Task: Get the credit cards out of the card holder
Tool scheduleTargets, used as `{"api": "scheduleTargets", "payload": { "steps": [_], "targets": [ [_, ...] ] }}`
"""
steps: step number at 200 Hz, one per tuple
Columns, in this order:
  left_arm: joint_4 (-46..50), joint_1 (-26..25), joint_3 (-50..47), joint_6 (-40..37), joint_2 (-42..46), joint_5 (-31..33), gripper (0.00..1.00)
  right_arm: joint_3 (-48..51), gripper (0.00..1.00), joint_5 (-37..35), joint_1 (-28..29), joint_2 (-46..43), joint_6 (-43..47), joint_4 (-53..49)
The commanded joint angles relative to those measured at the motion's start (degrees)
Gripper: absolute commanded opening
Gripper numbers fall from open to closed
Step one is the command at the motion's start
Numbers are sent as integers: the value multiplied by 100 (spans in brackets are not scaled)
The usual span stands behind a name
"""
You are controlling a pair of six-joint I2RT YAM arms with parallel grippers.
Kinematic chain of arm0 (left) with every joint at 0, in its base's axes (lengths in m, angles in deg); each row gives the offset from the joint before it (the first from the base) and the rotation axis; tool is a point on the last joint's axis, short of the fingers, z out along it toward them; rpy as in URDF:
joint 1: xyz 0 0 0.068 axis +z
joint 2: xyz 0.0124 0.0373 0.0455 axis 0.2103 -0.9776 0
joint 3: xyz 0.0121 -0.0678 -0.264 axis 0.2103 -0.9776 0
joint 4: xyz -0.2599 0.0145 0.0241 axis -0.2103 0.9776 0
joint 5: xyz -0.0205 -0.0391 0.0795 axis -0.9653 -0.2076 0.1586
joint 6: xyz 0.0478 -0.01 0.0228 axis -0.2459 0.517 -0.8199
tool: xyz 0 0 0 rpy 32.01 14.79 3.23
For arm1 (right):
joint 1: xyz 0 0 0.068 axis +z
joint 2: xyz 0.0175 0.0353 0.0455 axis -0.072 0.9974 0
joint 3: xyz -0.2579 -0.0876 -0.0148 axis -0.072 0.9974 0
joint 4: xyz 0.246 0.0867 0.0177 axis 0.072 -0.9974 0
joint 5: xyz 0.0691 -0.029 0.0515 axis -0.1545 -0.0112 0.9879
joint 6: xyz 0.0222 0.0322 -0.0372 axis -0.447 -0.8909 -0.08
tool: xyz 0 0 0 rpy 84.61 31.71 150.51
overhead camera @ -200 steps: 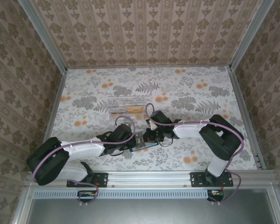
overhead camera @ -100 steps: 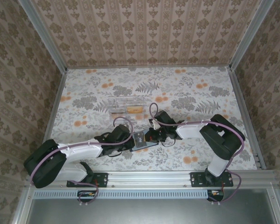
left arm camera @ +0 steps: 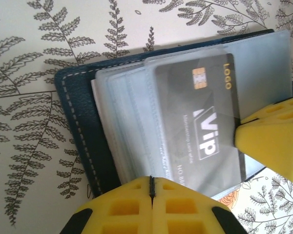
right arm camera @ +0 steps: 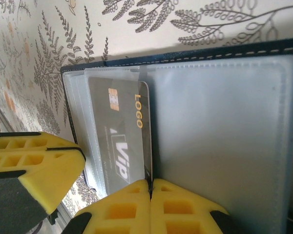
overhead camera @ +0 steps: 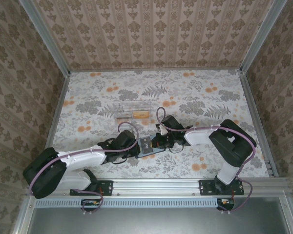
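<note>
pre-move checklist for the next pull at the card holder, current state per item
1. Holder open, sleeves up: ok. The card holder lies spread on the table.
2. Card located: ok. A grey VIP card sits among the clear sleeves.
3. Card free of the holder: not ok. It lies within the holder's outline.
4. Left side: ok. The left gripper is shut at the holder's edge.
5. Right side: the right gripper is shut at the card's edge; whether it pinches card or sleeve: cannot tell.
6. Clutter: ok. The clear box lies apart from both grippers.
</note>
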Motion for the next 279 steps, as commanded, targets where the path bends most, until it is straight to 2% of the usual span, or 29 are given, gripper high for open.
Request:
{"api": "scheduleTargets", "payload": {
  "steps": [1, 102, 124, 169, 228, 279],
  "targets": [
    [240, -40, 209, -177, 102, 4, 5, -158, 0, 64, 79, 163, -50, -46],
    [35, -34, 313, -231, -400, -32, 5, -271, 2, 79, 155, 345, 9, -122],
    [183, -34, 252, -121, -468, 1, 0, -339, 2, -40, 142, 314, 116, -322],
    [213, -30, 41, -16, -419, -7, 0, -489, 7, -53, 62, 269, 293, -552],
    [244, -38, 58, -41, -425, 3, 0, -313, 14, 132, -30, 235, 169, -239],
    [213, -49, 86, -50, -510, -23, 0, -198, 15, 288, -113, 209, 81, -25]
  ]
}}
